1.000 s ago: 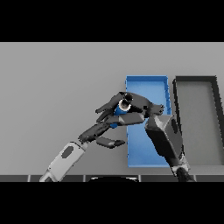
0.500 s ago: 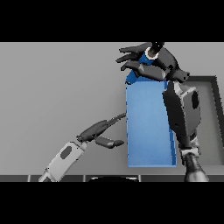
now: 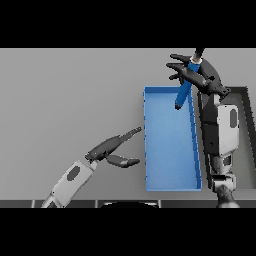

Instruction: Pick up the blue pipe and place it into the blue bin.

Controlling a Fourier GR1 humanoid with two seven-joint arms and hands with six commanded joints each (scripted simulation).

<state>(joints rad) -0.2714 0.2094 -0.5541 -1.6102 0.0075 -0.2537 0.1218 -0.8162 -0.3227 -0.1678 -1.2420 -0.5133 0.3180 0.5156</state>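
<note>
The blue pipe [image 3: 183, 89] hangs tilted above the far end of the blue bin [image 3: 149, 150], its lower tip just over the bin's floor. My right hand [image 3: 202, 77] is at the pipe's upper end, thumb and fingers pinching it while the other fingers spread to the left. The right arm reaches along the bin's right wall. My left hand [image 3: 109, 149] rests low over the table left of the bin, fingers straight and pointing toward it, holding nothing.
A dark grey bin [image 3: 246, 95] stands right of the blue bin, mostly hidden by my right arm. Grey tabletop [image 3: 70, 95] stretches to the left and the far side.
The right hand moved a little right and the pipe swung from end-on to hanging lengthwise down toward the bin. The left hand stayed where it was.
</note>
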